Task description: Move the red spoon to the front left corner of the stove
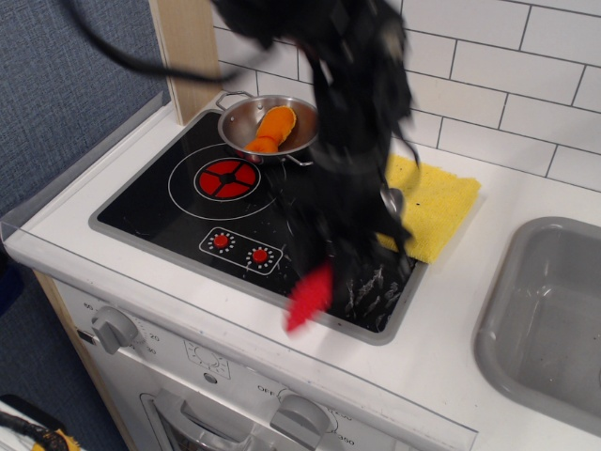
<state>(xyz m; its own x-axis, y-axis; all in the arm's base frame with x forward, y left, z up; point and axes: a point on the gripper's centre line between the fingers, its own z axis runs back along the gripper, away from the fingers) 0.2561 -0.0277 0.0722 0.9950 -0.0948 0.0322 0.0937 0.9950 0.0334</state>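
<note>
Blurred black gripper (333, 258) above the glossy black, grey-rimmed stove (178, 211).
Ribbed red-handled spoon (310, 296) overhangs the front rim; front left corner bare. Jaw opening and grasp: cannot tell.

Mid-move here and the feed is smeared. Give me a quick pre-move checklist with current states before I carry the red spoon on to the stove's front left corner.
1. Spoon in view: ok. The red spoon shows its red handle near the stove front edge, right of the dials.
2. Grip on spoon: cannot tell. The gripper is motion-blurred.
3. Spoon at front left corner: not ok.
4. Front left corner free: ok, bare black glass.
5. Pan with orange food clear of the path: ok, at the back.
6. Yellow cloth clear: ok, on the right.
</note>
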